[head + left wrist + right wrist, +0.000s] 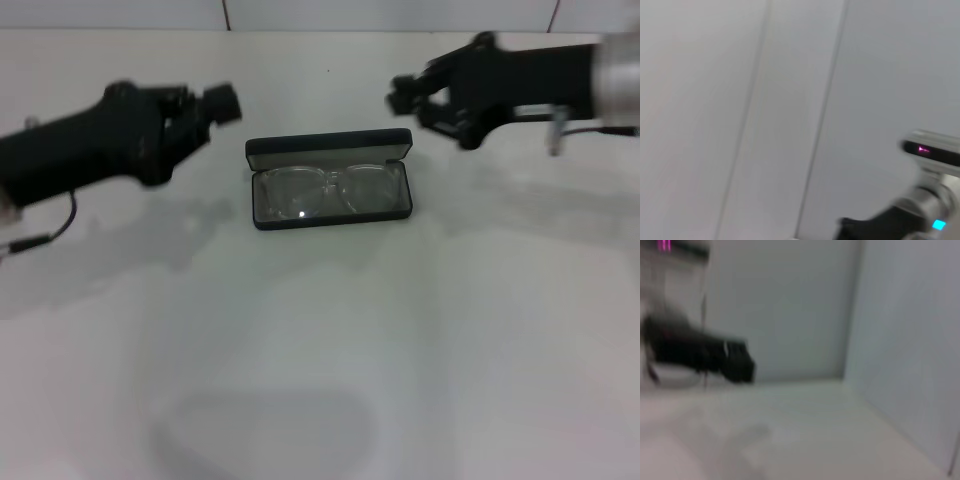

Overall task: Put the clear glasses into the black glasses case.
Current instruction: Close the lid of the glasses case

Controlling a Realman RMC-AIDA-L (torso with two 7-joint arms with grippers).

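The transparent plastic clear glasses (pixel 330 190) are lying inside the open black rectangular glasses case (pixel 330 182) on the white table (pixel 320 340); the left gripper (pixel 222 102) and right gripper (pixel 403 95) are hovering beside it, holding nothing, jaws nearly closed

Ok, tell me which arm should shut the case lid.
Probably the right. The glasses already lie in the open case, and its lid stands at the far edge. The right gripper hovers just off the lid's right end; the left gripper sits slightly farther off.
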